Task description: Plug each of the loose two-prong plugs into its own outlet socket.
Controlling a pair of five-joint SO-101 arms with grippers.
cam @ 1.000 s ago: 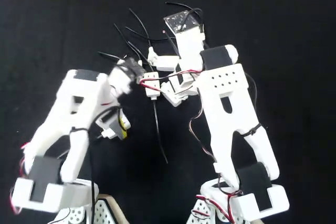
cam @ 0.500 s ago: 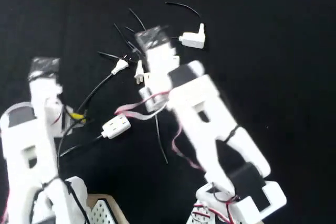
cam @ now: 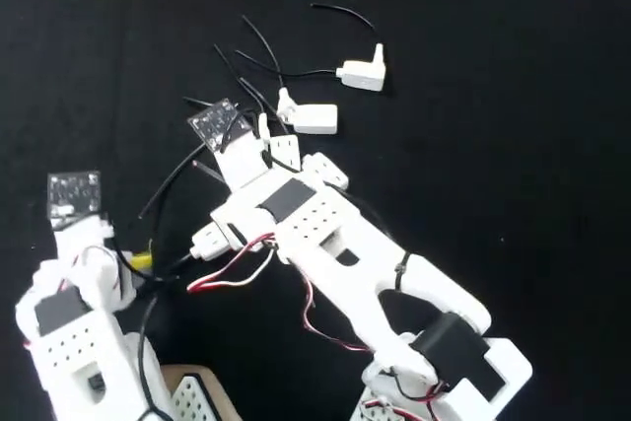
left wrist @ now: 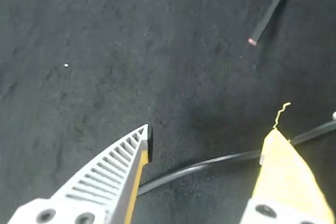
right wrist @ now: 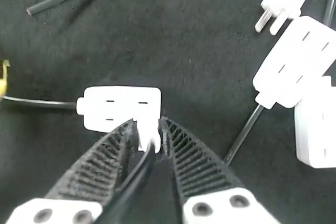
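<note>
jaws of the right gripper point(right wrist: 148, 124) pinch a plug point(right wrist: 149, 141) against the socket point(right wrist: 118, 106).

The black table point(cam: 532, 145) holds an angled white plug point(cam: 363, 73) at upper centre of the high view, a white socket block point(cam: 315, 117) just below-left of it, a second socket point(cam: 205, 241) at lower left of centre, and loose black cords point(cam: 345, 11).

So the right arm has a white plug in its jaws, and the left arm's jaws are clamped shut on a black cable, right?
Not quite: the left arm's jaws stand partly open, the black cable lying between them, as the left wrist view shows. The right arm does hold the white plug.
</note>
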